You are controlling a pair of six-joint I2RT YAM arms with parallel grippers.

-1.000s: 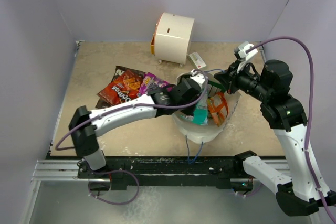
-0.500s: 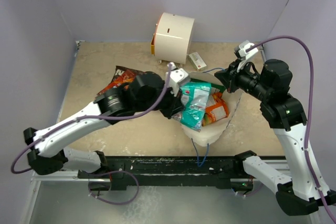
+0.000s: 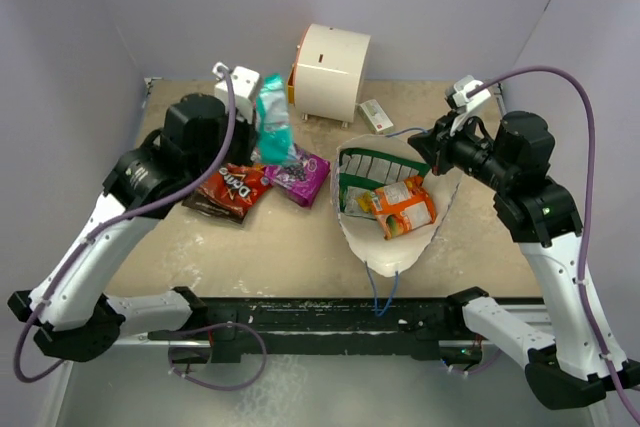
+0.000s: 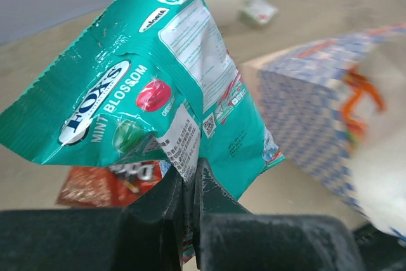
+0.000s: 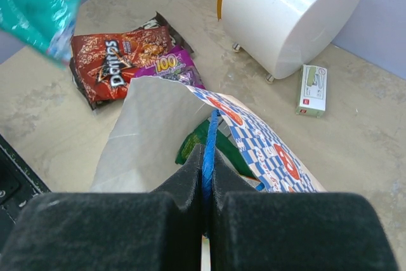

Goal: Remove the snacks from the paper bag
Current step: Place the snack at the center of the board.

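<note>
Over the last second the teal packet (image 3: 272, 129) has been drawn out of the paper bag (image 3: 395, 252) and carried well to the left of it. It is now held in the air, hanging above the chips bag (image 3: 228, 190) and the purple packet (image 3: 300, 172), both of which lie flat left of the paper bag. The left gripper (image 4: 190, 185) is seen nearly closed, with the packet's lower edge pinched thinly between its jaws. The right gripper (image 5: 206, 176) has not moved: its jaws are pressed fully together on the blue handle (image 5: 210, 138) at the paper bag's far rim, so the mouth is kept raised and open.

A third snack can thus be counted as out once it is set down. An orange packet (image 3: 405, 212) and a green one (image 3: 365, 185) are still seen inside the paper bag, so the task is judged to be partly done.

Bare table is left in front of and to the left of the paper bag, nearer than the chips bag, and a drop there would probably be unhindered. Behind and left of the paper bag the room is taken by a white cylinder (image 3: 330, 72), with a small box (image 3: 375, 114) just behind the paper bag. Farther left the space is closed by a wall (image 3: 60, 97), near which the left arm's elbow is already swung.
</note>
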